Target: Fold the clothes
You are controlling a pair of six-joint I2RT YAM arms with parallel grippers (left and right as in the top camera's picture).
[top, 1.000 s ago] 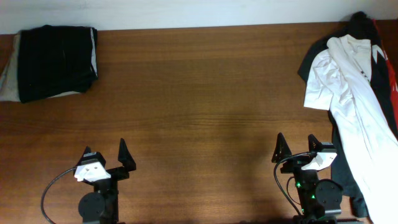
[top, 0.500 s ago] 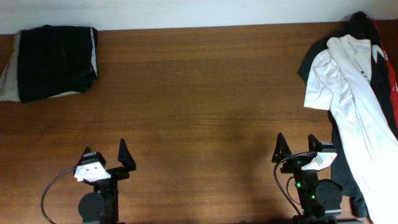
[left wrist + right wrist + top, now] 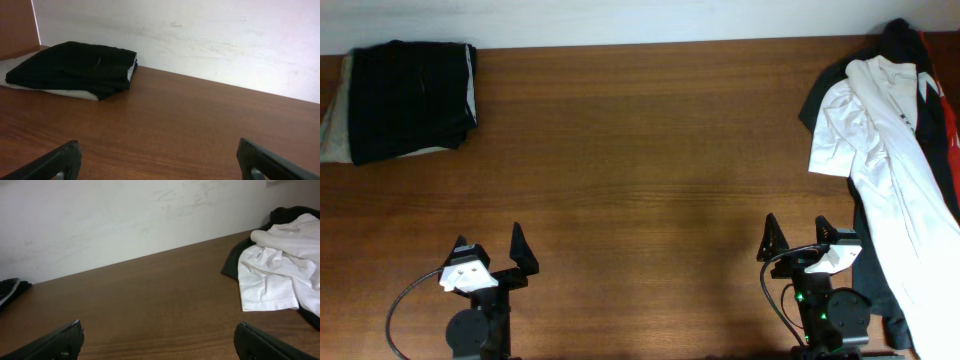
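The white T-shirt [image 3: 890,170] lies crumpled and stretched lengthwise at the table's right edge, on top of a black garment. It also shows at the right of the right wrist view [image 3: 280,275]. My right gripper [image 3: 798,236] is open and empty near the front edge, left of the shirt and apart from it; its fingertips frame bare wood in the right wrist view [image 3: 160,340]. My left gripper [image 3: 488,247] is open and empty at the front left, over bare wood in the left wrist view [image 3: 160,160].
A black garment with red and white marks [image 3: 932,75] lies under the shirt at the back right. A folded black and beige bundle [image 3: 405,98] sits at the back left corner, also in the left wrist view [image 3: 70,70]. A white wall runs behind the table.
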